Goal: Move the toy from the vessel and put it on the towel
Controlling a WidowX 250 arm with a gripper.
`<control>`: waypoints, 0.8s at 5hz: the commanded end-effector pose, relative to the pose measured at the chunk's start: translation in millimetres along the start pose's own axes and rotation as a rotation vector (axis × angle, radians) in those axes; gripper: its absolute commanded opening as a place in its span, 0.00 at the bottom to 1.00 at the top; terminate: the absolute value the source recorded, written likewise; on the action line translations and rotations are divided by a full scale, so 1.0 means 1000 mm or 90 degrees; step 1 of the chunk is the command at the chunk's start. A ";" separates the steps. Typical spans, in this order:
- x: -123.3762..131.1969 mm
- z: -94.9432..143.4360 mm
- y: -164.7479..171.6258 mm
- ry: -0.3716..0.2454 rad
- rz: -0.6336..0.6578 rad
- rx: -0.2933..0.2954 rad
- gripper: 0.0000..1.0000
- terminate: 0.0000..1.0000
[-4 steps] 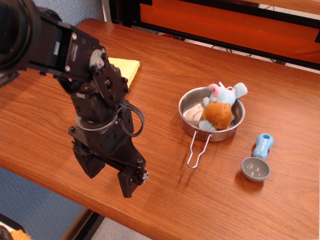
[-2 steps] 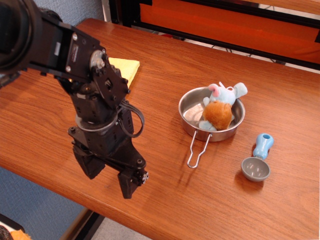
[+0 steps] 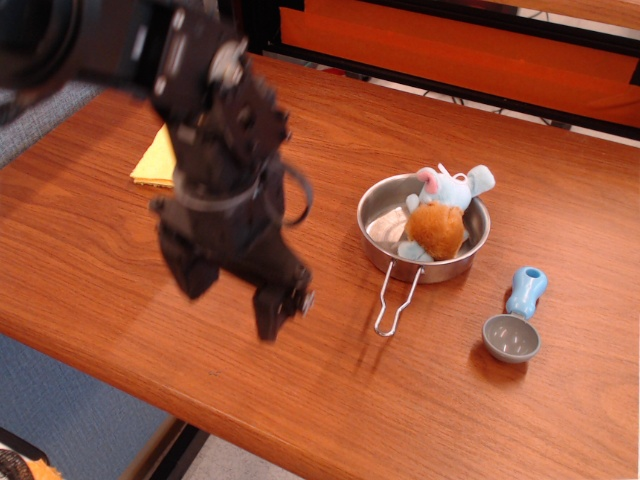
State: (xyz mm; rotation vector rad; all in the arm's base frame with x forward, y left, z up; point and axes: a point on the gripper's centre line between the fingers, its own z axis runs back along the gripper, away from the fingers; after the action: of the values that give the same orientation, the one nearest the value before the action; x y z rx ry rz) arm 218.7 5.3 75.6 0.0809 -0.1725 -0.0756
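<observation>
The toy [image 3: 441,217], a light blue plush with an orange-brown belly and pink ear, lies in the vessel [image 3: 380,205], a round shiny steel pan with a wire loop handle pointing toward the front. The yellow towel [image 3: 154,159] lies flat at the back left, partly hidden by the arm. My black gripper [image 3: 232,294] hangs above the table left of the pan, blurred by motion. Its two fingers stand apart with nothing between them.
A grey scoop with a light blue handle [image 3: 517,320] lies right of the pan's handle. The wooden table's front edge [image 3: 150,395] runs across the lower left of the picture. Orange and black panels stand behind the table.
The arm has swung up and to the right, toward the pan, uncovering more of the towel's left part. The toy, pan and scoop have not moved.
</observation>
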 end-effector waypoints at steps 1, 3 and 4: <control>0.062 0.010 0.012 -0.034 0.043 0.026 1.00 0.00; 0.111 0.000 -0.010 -0.053 -0.031 0.009 1.00 0.00; 0.124 0.005 -0.021 -0.067 -0.054 0.007 1.00 0.00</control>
State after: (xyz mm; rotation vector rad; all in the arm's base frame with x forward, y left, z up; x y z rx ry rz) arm 336.9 -24.1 86.6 0.0921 -0.2387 -0.1654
